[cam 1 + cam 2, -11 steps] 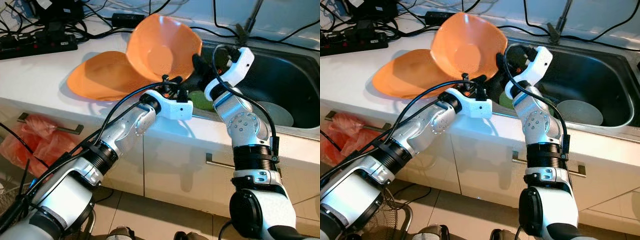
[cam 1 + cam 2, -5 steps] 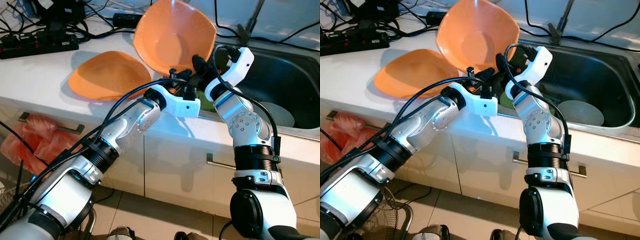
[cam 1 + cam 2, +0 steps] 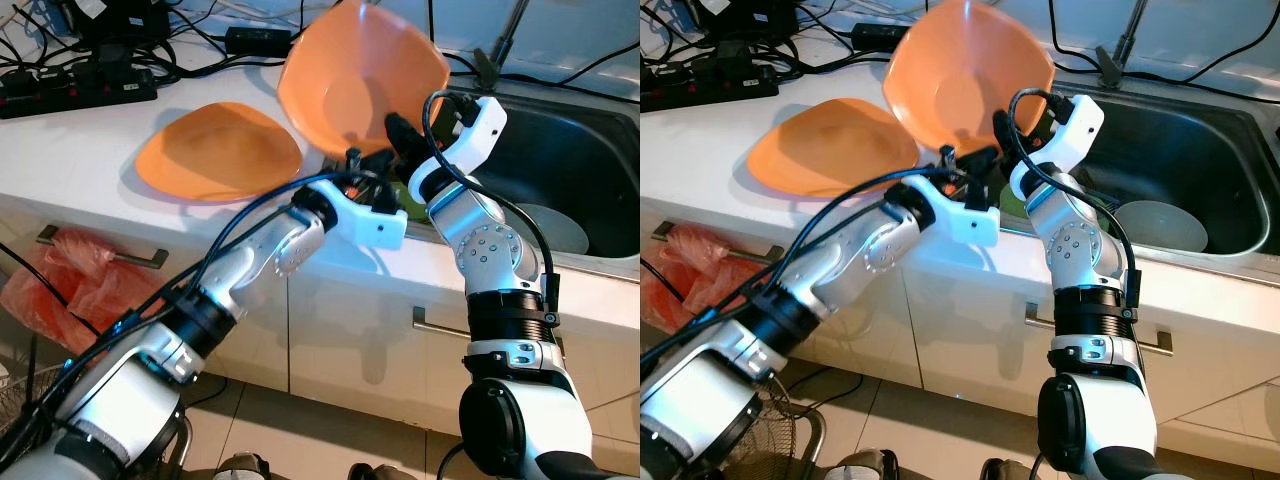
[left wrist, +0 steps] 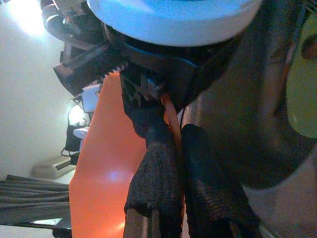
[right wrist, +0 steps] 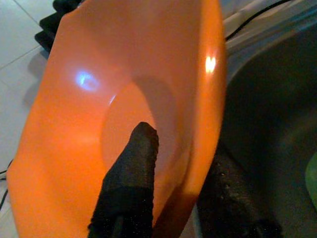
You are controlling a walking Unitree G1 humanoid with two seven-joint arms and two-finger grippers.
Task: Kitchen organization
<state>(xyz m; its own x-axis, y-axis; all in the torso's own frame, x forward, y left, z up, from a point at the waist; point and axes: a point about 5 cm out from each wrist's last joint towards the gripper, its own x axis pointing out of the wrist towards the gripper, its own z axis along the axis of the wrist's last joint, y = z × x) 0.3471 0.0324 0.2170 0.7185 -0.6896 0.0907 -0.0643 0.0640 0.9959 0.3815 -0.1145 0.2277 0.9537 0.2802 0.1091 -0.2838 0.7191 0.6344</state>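
Observation:
An orange bowl (image 3: 350,80) hangs tilted over the counter's edge beside the sink (image 3: 600,130), its hollow facing me. My left gripper (image 3: 366,166) is shut on its lower rim; in the left wrist view both black fingers (image 4: 153,168) pinch the thin orange edge (image 4: 171,116). My right gripper (image 3: 397,135) stands open astride the bowl's right wall: in the right wrist view one finger (image 5: 131,173) is inside the bowl (image 5: 124,64) and the other is behind the wall. A second orange dish (image 3: 220,150) lies flat on the white counter to the left.
A grey plate (image 3: 555,225) and something green (image 3: 410,202) lie in the steel sink. A power strip (image 3: 80,85) and cables run along the back of the counter. A faucet (image 3: 500,45) rises behind the sink. A red bag (image 3: 60,285) hangs on a drawer handle below.
My left arm has carried the bowl to the right, off the flat dish and toward the sink, until its wall sits between the right gripper's fingers. The right arm has stayed put.

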